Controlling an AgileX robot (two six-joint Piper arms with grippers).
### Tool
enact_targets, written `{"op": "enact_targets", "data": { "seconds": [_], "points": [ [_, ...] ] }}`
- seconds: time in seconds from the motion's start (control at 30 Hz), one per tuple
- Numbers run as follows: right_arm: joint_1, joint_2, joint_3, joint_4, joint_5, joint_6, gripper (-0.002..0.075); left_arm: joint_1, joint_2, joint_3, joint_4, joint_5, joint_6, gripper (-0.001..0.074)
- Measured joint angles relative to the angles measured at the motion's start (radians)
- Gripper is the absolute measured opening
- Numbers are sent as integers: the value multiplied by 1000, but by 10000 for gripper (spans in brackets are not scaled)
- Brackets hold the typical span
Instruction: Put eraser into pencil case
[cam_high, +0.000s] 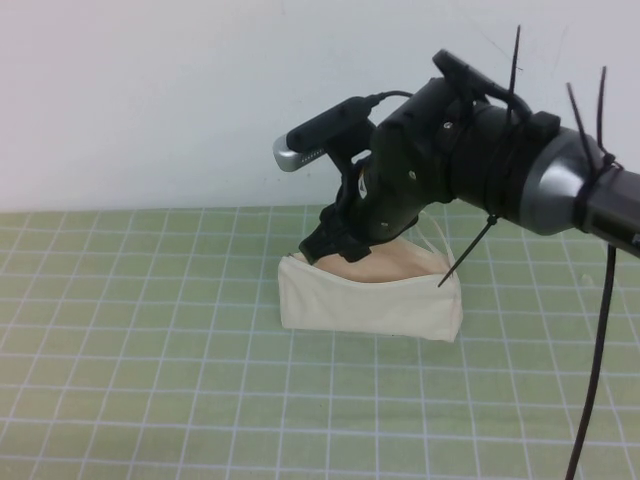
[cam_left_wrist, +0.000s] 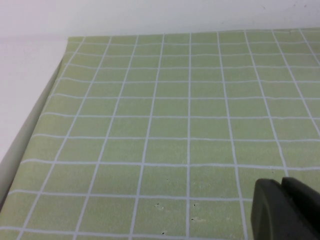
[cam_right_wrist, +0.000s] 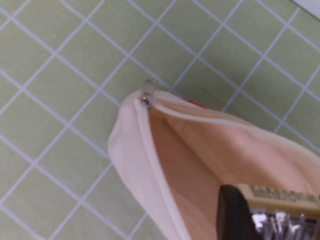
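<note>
The cream pencil case (cam_high: 370, 305) lies on the green grid mat at the table's middle, its zip open and the tan lining showing. My right gripper (cam_high: 330, 245) hangs over the open mouth at the case's left end. In the right wrist view the right gripper (cam_right_wrist: 277, 216) is shut on the yellow-orange eraser (cam_right_wrist: 280, 197), barcode label visible, just above the lining of the case (cam_right_wrist: 135, 150). Only one dark finger (cam_right_wrist: 235, 215) shows there. My left gripper (cam_left_wrist: 283, 200) is out of the high view; its wrist view shows it shut and empty above bare mat.
The green grid mat (cam_high: 150, 350) covers the table; its left edge (cam_left_wrist: 30, 130) shows in the left wrist view. A thin loop strap (cam_high: 437, 240) sticks up at the case's right end. A metal zip pull (cam_right_wrist: 148, 93) sits at the case's end.
</note>
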Motion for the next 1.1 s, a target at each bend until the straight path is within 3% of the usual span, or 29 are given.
{"op": "enact_targets", "data": {
  "seconds": [0.27,0.5,0.6,0.8,0.93,1.1],
  "points": [
    [-10,25,0,0,-22,2,388,0,0,0,0,0,0,-1],
    [-10,-28,-2,-2,61,8,388,0,0,0,0,0,0,-1],
    [-10,-105,16,-13,92,10,316,0,0,0,0,0,0,-1],
    [-1,-367,285,-22,-8,81,58,0,0,0,0,0,0,-1],
    [6,-626,617,-24,-245,130,6,0,0,0,0,0,0,-1],
    [6,-845,805,-26,-284,133,0,0,0,0,0,0,0,-1]
  ]
}}
